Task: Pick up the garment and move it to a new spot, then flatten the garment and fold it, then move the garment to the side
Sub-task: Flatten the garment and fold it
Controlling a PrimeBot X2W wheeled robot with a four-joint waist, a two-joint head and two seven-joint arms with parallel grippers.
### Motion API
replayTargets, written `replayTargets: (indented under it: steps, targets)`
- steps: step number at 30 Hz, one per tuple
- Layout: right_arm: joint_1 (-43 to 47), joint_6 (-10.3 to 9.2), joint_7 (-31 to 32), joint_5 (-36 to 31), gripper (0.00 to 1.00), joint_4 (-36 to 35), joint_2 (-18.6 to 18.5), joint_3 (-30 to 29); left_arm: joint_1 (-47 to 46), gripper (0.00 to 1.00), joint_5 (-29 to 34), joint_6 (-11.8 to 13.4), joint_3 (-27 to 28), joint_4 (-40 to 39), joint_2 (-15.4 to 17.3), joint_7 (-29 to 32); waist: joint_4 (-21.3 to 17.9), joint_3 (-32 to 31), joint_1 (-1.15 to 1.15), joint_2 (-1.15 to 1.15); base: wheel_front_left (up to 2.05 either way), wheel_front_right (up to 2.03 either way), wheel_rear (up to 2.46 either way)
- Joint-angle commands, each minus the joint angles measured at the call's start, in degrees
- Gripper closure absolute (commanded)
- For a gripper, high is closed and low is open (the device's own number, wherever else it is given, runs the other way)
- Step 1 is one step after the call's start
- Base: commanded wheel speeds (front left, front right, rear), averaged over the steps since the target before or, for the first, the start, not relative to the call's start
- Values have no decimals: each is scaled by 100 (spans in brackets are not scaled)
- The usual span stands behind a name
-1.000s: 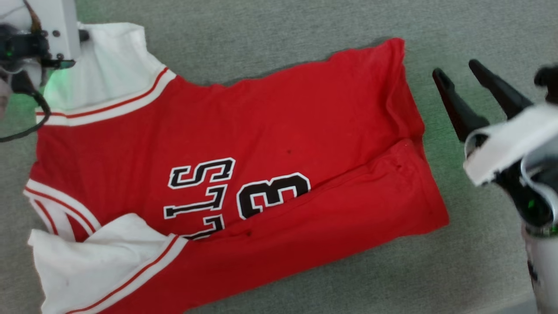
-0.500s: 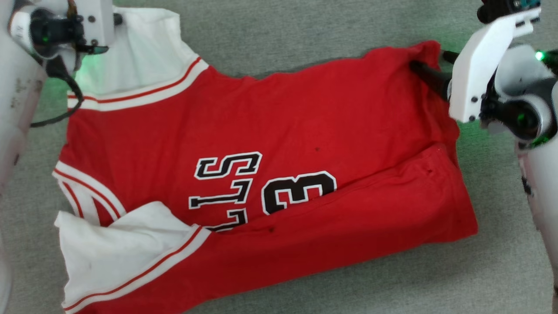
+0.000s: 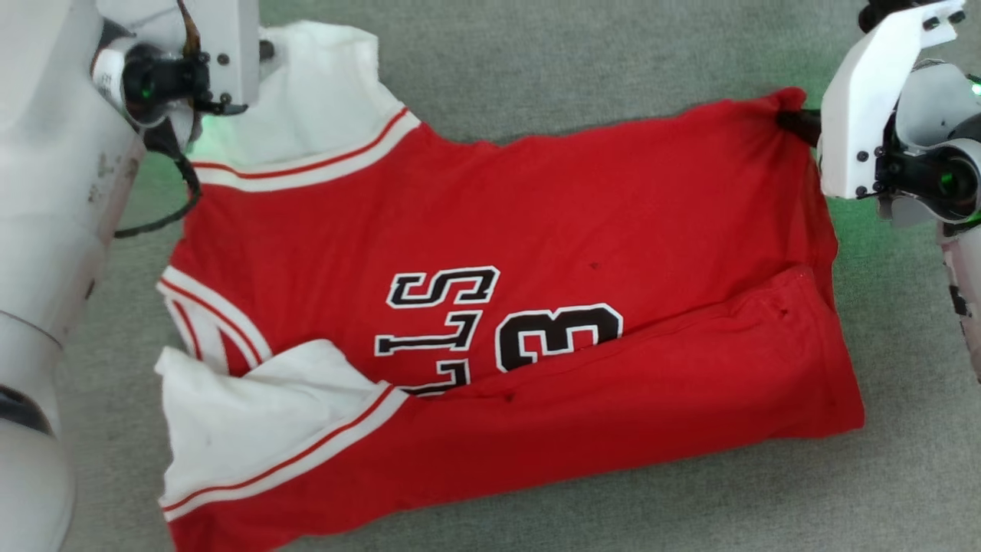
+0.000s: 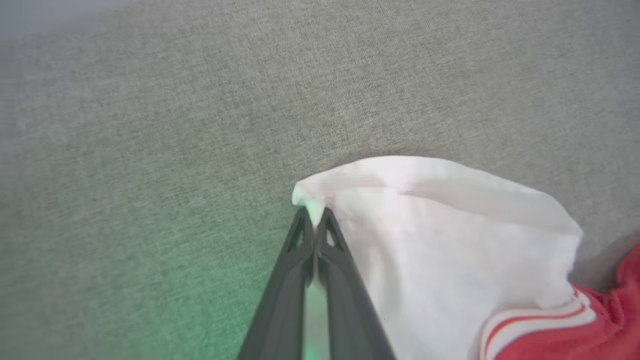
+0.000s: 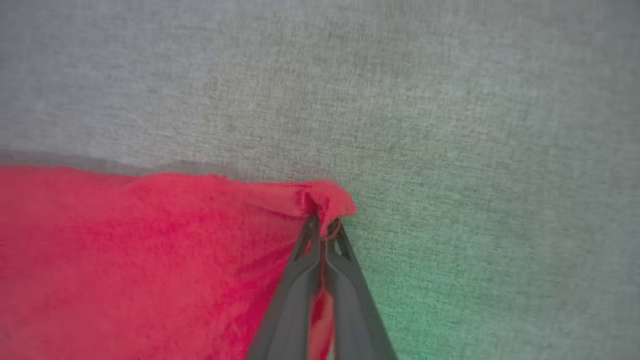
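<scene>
The garment (image 3: pixel 536 230), a red jersey with white sleeves and black lettering, lies spread on grey cloth, its near long edge folded up over the number. At the far left, my left gripper (image 4: pixel 314 215) is shut on the corner of the white sleeve (image 4: pixel 440 240). In the head view its fingers are hidden behind the wrist housing (image 3: pixel 184 69). My right gripper (image 5: pixel 322 222) is shut on the garment's red far-right hem corner (image 5: pixel 325 197). That corner (image 3: pixel 785 103) bunches beside the right wrist housing.
Grey fabric surface (image 3: pixel 575 61) runs all around the garment. The left arm's pale forearm (image 3: pixel 46 230) fills the left edge, and the right arm (image 3: pixel 920 153) stands at the right edge. Green light glows by both wrists.
The right gripper went from open beside the hem to shut on the far-right hem corner. The head camera shifted, so the whole garment slid right in view. The left gripper stayed shut on the sleeve.
</scene>
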Motion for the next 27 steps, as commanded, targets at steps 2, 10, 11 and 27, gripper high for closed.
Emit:
replayTargets:
  steps: [2, 10, 11, 27]
  targets:
    - [21, -7, -144, 96, 100, 44, -74, -6, 42, 100, -59, -61, -8, -19, -21, -79, 212, -324, 0, 0, 0, 0, 0]
    - [218, -7, -561, 230, 100, -77, -317, 233, 195, 100, -122, -127, -28, -277, 6, -317, 496, -998, 0, 0, 0, 0, 0]
    - [251, -7, -577, 257, 100, -117, -359, 283, 220, 100, -120, -132, -52, -344, 45, -313, 522, -1077, 0, 0, 0, 0, 0]
    - [1532, -7, -241, 978, 100, -1502, -1622, 742, 1507, 100, -377, 487, -203, -2885, 1195, -40, 851, -2042, 0, 0, 0, 0, 0]
